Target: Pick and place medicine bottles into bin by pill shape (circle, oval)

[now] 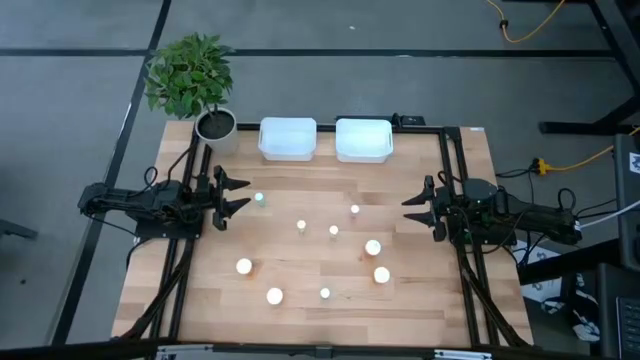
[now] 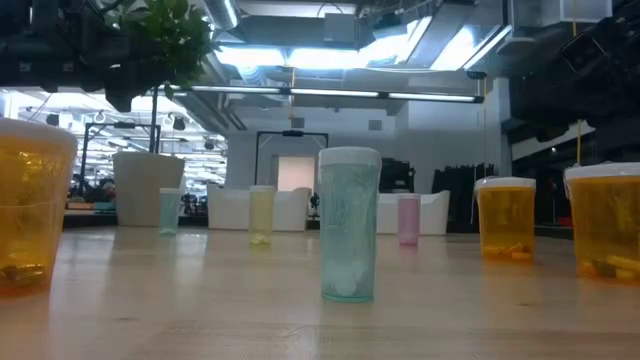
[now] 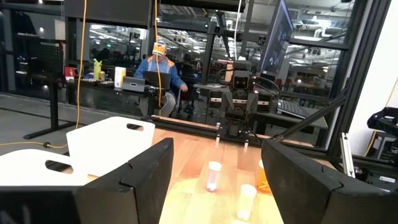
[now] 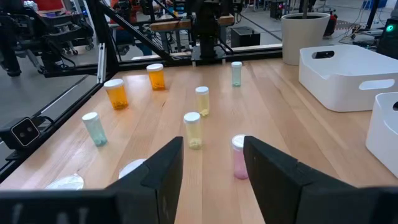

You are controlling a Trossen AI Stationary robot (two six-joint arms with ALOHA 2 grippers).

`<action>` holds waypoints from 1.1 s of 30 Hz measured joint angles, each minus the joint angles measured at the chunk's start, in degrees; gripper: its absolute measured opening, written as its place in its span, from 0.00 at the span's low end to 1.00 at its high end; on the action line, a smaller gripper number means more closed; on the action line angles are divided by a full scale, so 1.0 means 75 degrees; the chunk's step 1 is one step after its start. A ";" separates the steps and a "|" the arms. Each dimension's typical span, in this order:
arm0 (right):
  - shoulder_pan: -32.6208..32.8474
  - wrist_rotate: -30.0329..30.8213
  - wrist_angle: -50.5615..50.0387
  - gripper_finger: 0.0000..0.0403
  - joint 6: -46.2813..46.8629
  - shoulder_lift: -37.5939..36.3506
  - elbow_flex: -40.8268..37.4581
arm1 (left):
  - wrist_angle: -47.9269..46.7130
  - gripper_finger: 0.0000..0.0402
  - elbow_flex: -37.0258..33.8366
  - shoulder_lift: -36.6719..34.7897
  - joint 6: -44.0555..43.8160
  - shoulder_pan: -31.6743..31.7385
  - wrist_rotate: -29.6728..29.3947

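Bottles of translucent plastic, small cylinders with round white caps (image 1: 333, 230), stand scattered upright on the pale wood-plank table (image 1: 300, 320), all between the two grippers and none touched. The left gripper (image 1: 236, 195), matte black with blunt angular fingers, hovers at its side of the table with its jaws wide and nothing in them; the nearest bottle, a pale green one (image 1: 259, 198), stands just beyond its fingertips. The right gripper (image 1: 415, 212) waits at the opposite edge, its jaws partly open and empty; a small pinkish bottle (image 4: 239, 157) stands close ahead of it and two yellowish ones (image 4: 193, 130) a little farther out. Orange-bodied bottles (image 4: 115, 94), wider than the rest, stand off to one side of it. Two smooth white rectangular plastic bins (image 1: 288, 138) sit side by side at the table's far edge, beside a white round pot holding a leafy green plant (image 1: 215, 126).
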 joint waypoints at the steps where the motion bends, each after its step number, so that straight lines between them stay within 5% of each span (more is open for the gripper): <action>1: -0.0002 0.0000 0.0000 0.43 0.0001 -0.0002 0.0001 | 0.0000 0.59 0.0000 -0.0001 0.0000 -0.0001 0.0002; 11: 0.0001 0.0432 0.0222 0.43 0.0219 0.0004 -0.0002 | 0.0000 0.59 0.0000 0.0001 0.0000 0.0000 0.0002; 18: -0.0002 0.0548 0.1066 0.43 0.3643 -0.0002 -0.0002 | 0.0000 0.59 -0.0003 0.0002 0.0000 -0.0003 0.0000; 33: -0.0002 0.2680 0.1965 0.43 0.4453 0.0042 -0.0005 | 0.0000 0.59 0.0000 0.0002 0.0000 -0.0002 0.0001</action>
